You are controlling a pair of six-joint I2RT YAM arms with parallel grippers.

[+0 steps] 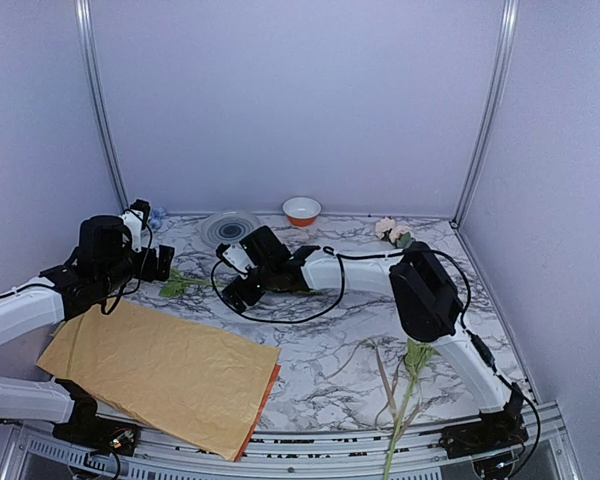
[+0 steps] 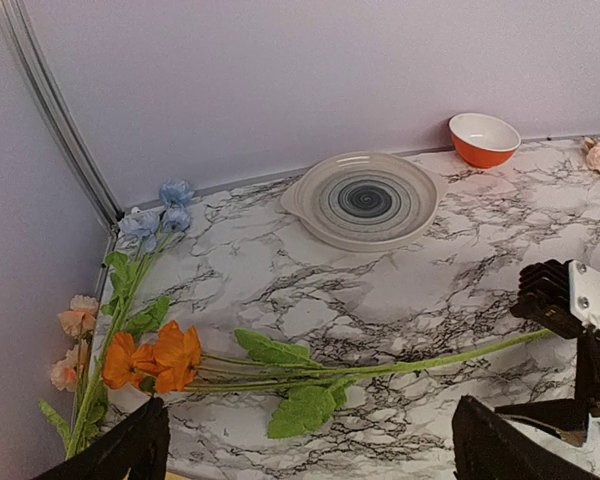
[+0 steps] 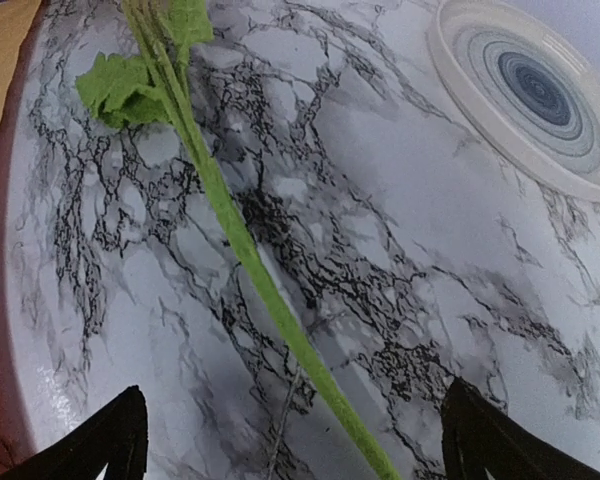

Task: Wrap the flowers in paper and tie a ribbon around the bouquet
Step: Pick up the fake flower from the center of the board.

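Tan paper (image 1: 160,372) lies flat at the worktop's (image 1: 360,340) 8 o'clock with a stem on it, the flowers (image 2: 160,358) strewn at 10 o'clock, so gathering seems the step in hand (wrapping not begun). Both right end effector (image 3: 295,440) and left end effector (image 2: 315,445) stand wide apart, empty, a green stalk (image 3: 250,270) lying between the right one's fingers. Next, I judge, it must pinch that stalk low and carry it onto the paper.
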